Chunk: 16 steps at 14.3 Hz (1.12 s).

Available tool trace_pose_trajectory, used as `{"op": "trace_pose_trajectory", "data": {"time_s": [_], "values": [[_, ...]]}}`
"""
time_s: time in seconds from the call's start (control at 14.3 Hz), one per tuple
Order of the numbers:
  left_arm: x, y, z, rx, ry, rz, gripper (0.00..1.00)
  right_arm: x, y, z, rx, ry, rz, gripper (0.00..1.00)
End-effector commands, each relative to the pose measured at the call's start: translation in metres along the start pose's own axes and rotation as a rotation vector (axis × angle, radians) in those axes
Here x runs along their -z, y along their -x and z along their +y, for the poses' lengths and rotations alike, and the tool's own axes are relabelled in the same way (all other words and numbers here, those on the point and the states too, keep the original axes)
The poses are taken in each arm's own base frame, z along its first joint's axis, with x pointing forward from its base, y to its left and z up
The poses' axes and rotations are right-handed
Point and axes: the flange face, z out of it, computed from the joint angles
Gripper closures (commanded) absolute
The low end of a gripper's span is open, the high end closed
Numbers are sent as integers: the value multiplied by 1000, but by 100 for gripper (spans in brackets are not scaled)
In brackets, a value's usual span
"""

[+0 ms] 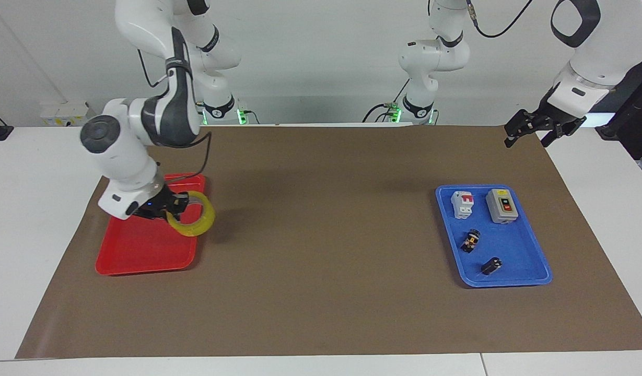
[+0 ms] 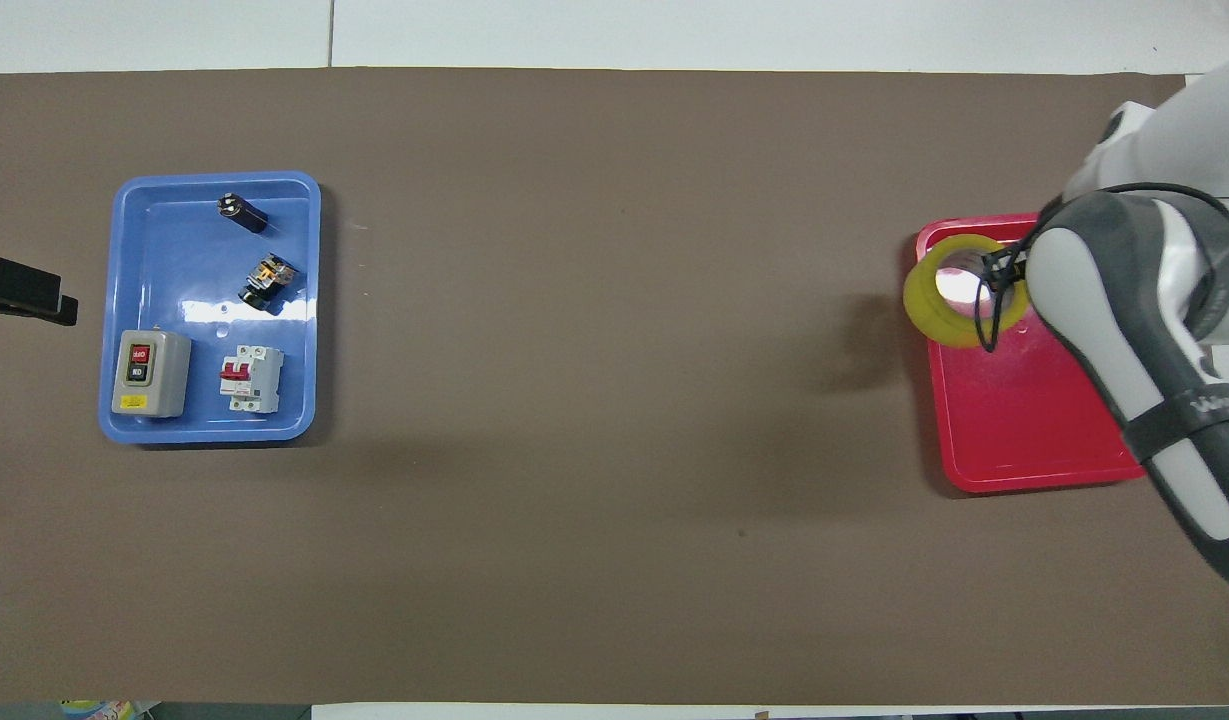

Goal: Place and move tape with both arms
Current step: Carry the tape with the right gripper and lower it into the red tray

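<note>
The yellow tape roll hangs tilted in the air in my right gripper, which is shut on its rim. The roll is over the red tray, above the tray's edge toward the middle of the table. In the overhead view the tape overlaps the corner of the red tray farthest from the robots, and the right arm covers most of the right gripper. My left gripper waits raised over the middle of the mat's edge at the left arm's end; it also shows in the overhead view.
A blue tray at the left arm's end holds a grey switch box, a white breaker and two small black parts. It also shows in the overhead view. A brown mat covers the table.
</note>
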Motion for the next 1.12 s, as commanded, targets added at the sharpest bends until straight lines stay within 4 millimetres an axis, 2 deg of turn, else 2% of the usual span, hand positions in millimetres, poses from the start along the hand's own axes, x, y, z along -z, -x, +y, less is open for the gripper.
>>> {"op": "trace_pose_trajectory", "data": {"time_s": [0.0,0.14,0.28,0.49,0.77,0.84,0.91,0.98,1.05], "values": [[2,3,-1,-11,10,14,0,-20,22,20,5,-4,9,100],[2,3,-1,-11,10,14,0,-33,42,56,-5,17,62,100],[2,3,-1,-13,10,14,0,-57,60,75,19,34,93,100],[2,3,-1,-12,10,14,0,-80,70,77,4,39,104,100],[2,3,-1,-11,10,14,0,-96,78,77,-9,30,89,100],[2,3,-1,-11,10,14,0,-95,78,77,-5,31,92,81],[2,3,-1,-11,10,14,0,-92,76,78,-2,31,91,36],[2,3,-1,-11,10,14,0,-87,75,79,-2,34,96,0],[2,3,-1,-11,10,14,0,-73,71,75,-2,33,98,0]]}}
